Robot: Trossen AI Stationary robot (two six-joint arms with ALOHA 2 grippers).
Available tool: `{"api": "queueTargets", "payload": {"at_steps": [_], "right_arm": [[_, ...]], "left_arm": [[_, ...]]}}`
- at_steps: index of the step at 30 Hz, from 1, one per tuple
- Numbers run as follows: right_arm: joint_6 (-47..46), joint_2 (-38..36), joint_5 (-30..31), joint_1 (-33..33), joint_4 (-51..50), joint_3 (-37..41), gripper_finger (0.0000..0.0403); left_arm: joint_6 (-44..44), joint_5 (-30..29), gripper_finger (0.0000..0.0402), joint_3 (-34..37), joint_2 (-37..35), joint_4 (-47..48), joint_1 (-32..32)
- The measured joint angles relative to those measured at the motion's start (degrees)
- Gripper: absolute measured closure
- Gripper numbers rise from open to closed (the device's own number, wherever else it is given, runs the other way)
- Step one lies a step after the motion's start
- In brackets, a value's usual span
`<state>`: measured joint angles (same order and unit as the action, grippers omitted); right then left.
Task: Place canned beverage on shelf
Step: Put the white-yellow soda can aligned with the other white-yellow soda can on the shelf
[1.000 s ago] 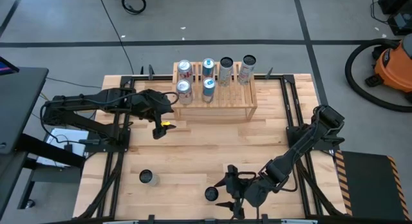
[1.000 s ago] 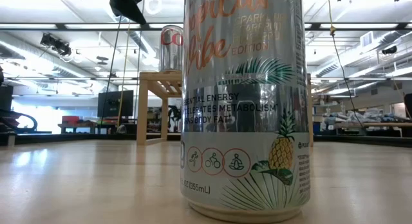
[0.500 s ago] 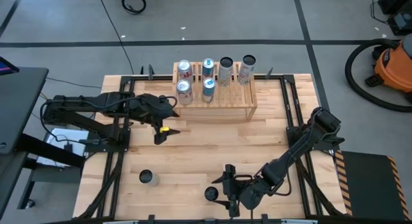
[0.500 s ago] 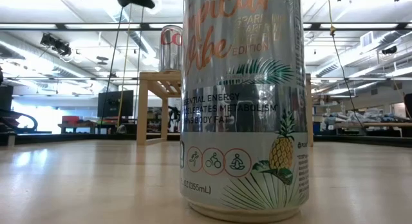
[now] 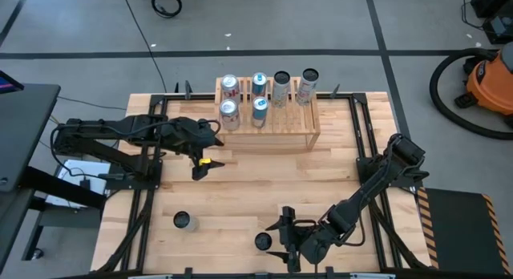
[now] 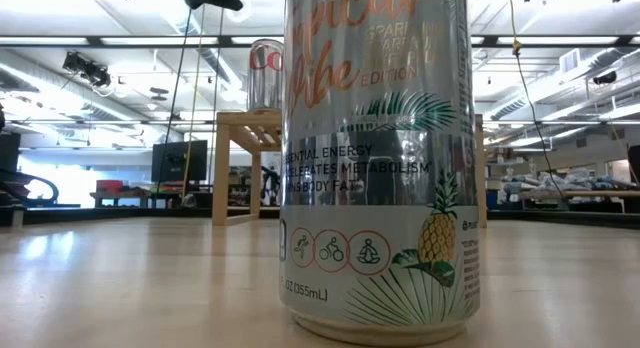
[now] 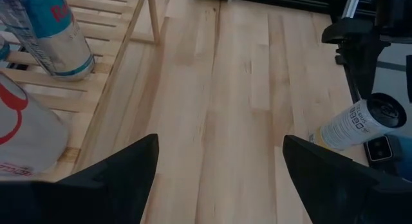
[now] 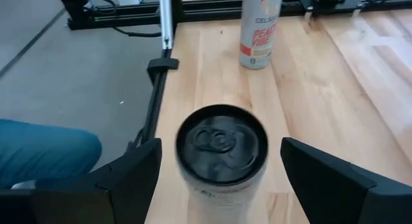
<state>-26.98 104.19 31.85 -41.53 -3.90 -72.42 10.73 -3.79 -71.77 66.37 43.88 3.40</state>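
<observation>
The wooden table [image 5: 240, 191] stands on grey floor [image 5: 88, 38]. Only the low view shows ceiling lights. Both the left gripper [image 5: 200, 163] and the right gripper [image 8: 219, 179] are wide apart, the right just short of a can [image 8: 222, 150].

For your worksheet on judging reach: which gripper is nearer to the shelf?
Left. The left gripper hangs open just off the shelf by its left front corner; the right gripper is open at the table's near edge, just short of a standing can.

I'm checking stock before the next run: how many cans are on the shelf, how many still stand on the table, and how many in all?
Cans on the shelf: 6, for example the far-right can
Cans on the table: 2, the near-left can and the can by the right gripper
Total: 8 cans
</observation>
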Motion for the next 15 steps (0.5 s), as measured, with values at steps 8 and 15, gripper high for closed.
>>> {"api": "queueTargets", "payload": {"at_steps": [8, 15], "right_arm": [[0.16, 4.64, -0.61, -0.03, 2.86, 0.00, 0.0076], [-1.70, 8.26, -0.60, 0.50, 6.81, -0.02, 0.0076]], "left_arm": [[0.63, -0.01, 0.0067, 0.00, -0.02, 0.10, 0.00], [0.64, -0.04, 0.0067, 0.00, 0.00, 0.09, -0.04]]}}
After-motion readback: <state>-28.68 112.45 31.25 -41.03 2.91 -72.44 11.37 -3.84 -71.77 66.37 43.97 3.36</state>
